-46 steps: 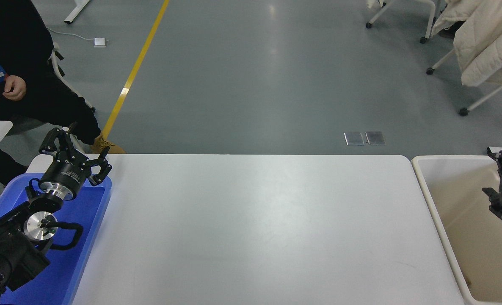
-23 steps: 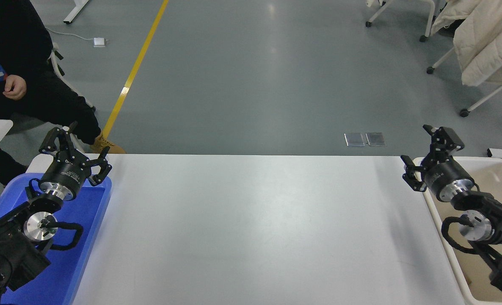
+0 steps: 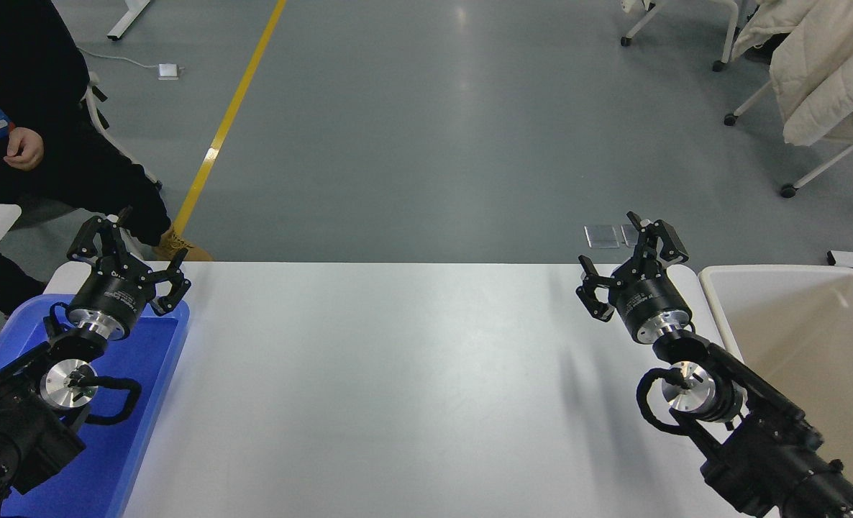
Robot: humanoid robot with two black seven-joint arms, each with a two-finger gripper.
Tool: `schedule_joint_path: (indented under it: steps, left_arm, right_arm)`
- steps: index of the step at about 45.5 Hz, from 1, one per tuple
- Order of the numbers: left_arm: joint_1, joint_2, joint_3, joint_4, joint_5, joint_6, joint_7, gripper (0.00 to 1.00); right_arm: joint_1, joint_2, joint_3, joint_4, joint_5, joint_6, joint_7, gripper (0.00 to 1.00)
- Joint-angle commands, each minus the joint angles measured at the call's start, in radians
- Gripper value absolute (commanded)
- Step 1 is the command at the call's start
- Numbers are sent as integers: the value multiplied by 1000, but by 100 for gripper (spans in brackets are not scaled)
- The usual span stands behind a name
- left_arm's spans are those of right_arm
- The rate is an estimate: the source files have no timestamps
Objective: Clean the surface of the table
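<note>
Table surface [image 3: 412, 388] is lying bare — both grippers, left gripper [image 3: 128, 255] and right gripper [image 3: 631, 259], are hovering spread and empty-handed, likely finished.

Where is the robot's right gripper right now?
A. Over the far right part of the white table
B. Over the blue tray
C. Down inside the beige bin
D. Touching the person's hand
A. The right gripper hangs open over the far right end of the table surface, just left of the beige bin; it is the left gripper that sits over the blue tray.
</note>
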State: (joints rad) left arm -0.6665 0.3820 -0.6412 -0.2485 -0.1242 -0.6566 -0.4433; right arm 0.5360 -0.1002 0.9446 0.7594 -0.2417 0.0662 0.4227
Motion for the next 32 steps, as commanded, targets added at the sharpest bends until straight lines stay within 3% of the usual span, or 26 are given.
schedule_joint_path:
  steps: [1,14,32]
  left_arm:
    - [-1,0,0,0,0,0,0,100]
    - [1,0,0,0,0,0,0,100]
    - [-1,0,0,0,0,0,0,100]
  right_arm:
    - [41,53,-12,-104,-13,0,67,100]
    - [59,43,-69,-134,-198,-8,131,100]
    - [56,51,-69,-135,-202,-23,140,100]
